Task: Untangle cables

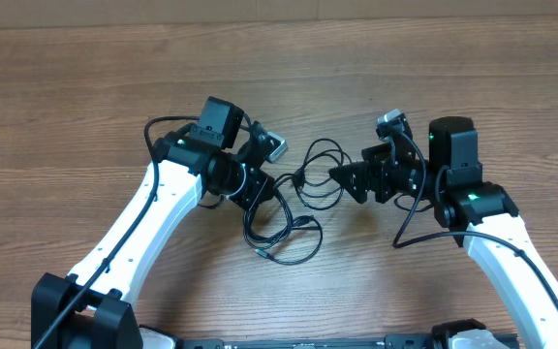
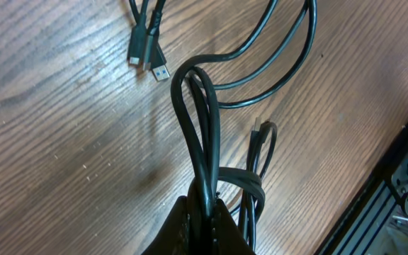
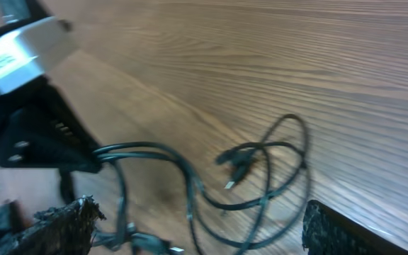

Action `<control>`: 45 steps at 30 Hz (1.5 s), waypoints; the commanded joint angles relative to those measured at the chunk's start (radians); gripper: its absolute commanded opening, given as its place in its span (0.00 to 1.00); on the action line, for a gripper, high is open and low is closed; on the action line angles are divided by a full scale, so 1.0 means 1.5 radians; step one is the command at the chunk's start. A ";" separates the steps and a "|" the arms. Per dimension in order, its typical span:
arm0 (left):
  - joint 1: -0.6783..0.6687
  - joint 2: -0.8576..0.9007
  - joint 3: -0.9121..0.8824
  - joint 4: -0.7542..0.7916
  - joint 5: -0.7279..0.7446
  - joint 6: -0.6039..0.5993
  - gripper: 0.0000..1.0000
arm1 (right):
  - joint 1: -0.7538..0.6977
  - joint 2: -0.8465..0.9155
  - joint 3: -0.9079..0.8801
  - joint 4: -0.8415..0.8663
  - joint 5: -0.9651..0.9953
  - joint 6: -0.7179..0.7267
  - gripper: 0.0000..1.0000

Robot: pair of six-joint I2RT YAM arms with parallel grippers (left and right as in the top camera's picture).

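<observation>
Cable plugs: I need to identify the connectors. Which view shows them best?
Left wrist: two plugs lie close and sharp, one with its metal tip visible. Overhead shows plugs only as tiny specks; right wrist shows two, blurred.

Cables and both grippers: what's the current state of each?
cables: tangled in loops, lying on the table, one bunch pinched by the left gripper.
left gripper: shut on the cables.
right gripper: open, holding nothing.
plugs: not plugged in, lying loose on the table.
</observation>
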 commanded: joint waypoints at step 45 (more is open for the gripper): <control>0.033 -0.013 0.001 0.381 0.222 -0.561 0.04 | -0.001 -0.011 0.017 -0.090 -0.112 -0.006 0.75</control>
